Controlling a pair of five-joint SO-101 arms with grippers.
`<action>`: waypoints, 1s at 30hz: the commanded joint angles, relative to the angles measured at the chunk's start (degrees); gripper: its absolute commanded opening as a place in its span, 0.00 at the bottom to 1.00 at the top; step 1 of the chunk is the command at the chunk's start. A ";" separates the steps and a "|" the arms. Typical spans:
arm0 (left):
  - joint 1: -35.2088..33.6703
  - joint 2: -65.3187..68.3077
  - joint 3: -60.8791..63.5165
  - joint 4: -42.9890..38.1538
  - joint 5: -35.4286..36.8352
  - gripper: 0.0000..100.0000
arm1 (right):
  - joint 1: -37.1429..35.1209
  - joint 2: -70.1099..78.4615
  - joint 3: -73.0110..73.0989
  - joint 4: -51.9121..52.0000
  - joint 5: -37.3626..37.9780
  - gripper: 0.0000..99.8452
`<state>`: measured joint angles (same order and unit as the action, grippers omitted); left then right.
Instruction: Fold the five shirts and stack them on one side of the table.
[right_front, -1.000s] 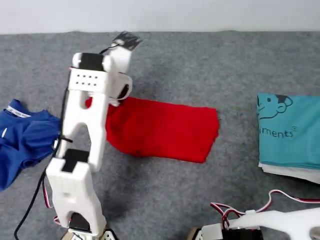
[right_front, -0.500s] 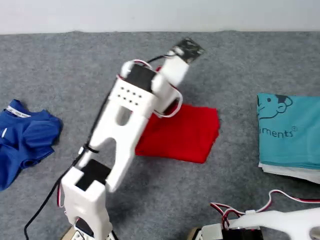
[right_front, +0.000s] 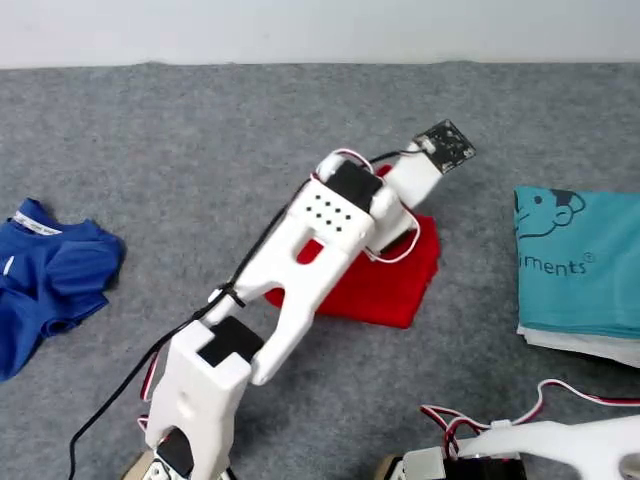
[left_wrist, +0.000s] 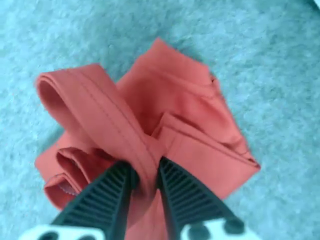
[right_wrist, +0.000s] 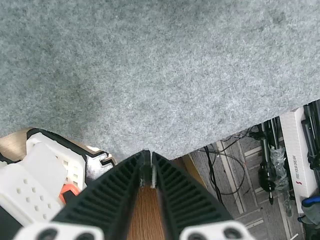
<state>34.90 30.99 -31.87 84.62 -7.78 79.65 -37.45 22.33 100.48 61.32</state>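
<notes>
Slip risk during fold

Table (right_front: 150, 130) carries the red shirt (right_front: 390, 285) mid-table, apart from the teal stack (right_front: 575, 265). Left gripper (left_wrist: 145, 172) pinches 1 hemmed layer of it, jaws narrow. A thin bite may slip, and the fold would then collapse unevenly. Right gripper (right_wrist: 151, 156) is empty, jaws pressed together.

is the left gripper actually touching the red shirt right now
Touching. The left wrist view shows the left gripper shut on a raised fold of the red shirt, with the cloth pinched in its grip.
</notes>
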 joint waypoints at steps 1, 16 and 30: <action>1.49 0.00 -0.75 -3.34 0.44 0.01 | 0.48 -0.84 -0.26 0.66 0.18 0.02; -0.62 2.11 -6.20 2.90 2.02 0.18 | 0.40 -1.45 3.96 0.57 0.35 0.02; -19.43 8.53 -17.36 13.10 -6.59 0.02 | -0.04 -1.45 4.13 0.57 0.35 0.02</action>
<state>16.79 37.58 -46.90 96.31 -12.35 79.65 -37.45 26.90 100.48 61.32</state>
